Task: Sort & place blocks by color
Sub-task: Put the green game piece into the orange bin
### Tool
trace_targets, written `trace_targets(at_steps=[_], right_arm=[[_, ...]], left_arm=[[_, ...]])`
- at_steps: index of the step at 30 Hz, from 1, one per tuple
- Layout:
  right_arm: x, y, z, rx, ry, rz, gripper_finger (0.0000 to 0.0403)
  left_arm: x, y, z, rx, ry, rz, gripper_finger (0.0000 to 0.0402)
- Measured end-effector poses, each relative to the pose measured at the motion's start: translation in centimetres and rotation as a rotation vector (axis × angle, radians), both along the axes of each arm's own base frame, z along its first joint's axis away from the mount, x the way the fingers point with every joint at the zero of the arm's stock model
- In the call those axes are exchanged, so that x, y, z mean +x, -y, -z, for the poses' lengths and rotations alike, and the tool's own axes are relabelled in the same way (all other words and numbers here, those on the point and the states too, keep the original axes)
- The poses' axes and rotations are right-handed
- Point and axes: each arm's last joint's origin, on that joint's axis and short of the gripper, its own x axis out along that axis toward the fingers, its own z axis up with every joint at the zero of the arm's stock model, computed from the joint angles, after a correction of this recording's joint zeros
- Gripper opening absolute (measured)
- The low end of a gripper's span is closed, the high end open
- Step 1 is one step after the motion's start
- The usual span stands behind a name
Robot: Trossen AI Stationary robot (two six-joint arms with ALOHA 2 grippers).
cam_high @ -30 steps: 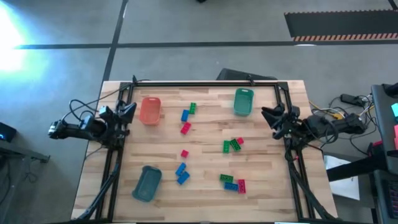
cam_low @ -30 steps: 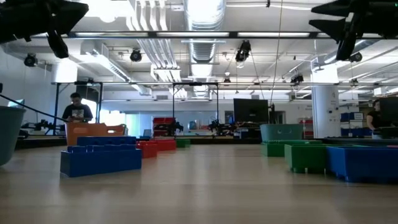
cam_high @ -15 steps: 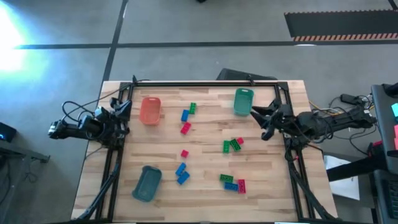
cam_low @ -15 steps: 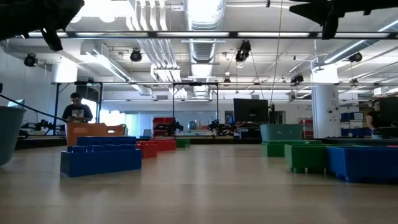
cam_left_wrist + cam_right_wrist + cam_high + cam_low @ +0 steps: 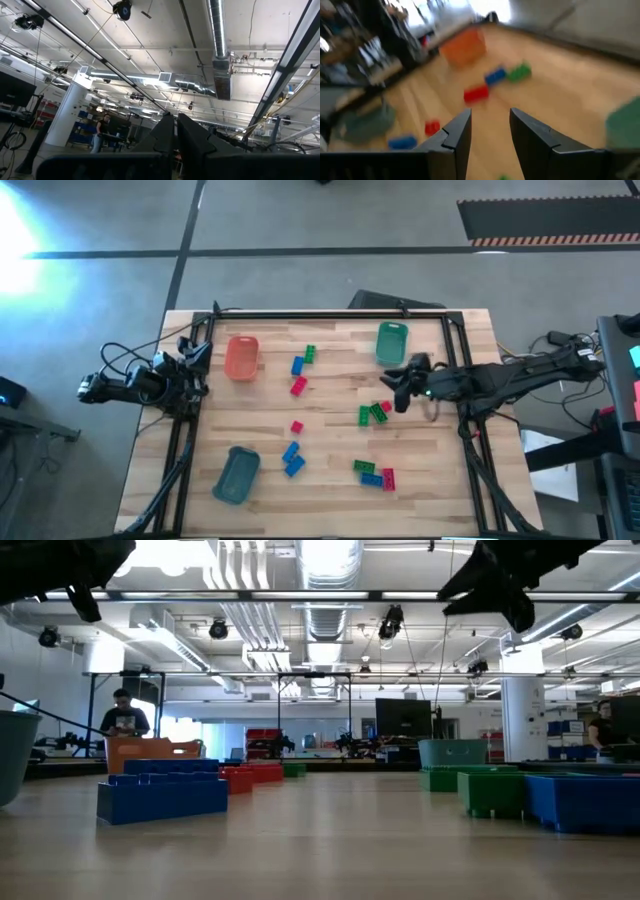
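Light wooden table (image 5: 330, 415) bearing three trays and scattered blocks (image 5: 375, 412) — green tray (image 5: 391, 343) just behind the right gripper (image 5: 398, 392), orange tray (image 5: 241, 357) and teal tray (image 5: 237, 475) well across from it — blocks closest just beside its tip.

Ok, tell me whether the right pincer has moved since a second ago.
Yes. The right pincer has swung inward from the table's right edge, now just below the green tray.
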Motion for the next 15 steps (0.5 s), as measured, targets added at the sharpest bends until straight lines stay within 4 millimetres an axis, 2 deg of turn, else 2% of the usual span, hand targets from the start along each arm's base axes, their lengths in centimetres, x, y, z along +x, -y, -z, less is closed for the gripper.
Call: trace_targets(at_steps=[7, 15], right_arm=[[1.5, -0.6, 0.6, 0.139, -0.186, -0.015, 0.0123], [3.7, -1.1, 0.7, 0.157, -0.231, -0.046, 0.0123]], left_arm=[[0.0, 0.0, 0.0, 0.000, 0.002, 0.000, 0.0006], [-0.3, 0.0, -0.3, -0.004, 0.038, 0.000, 0.0006]])
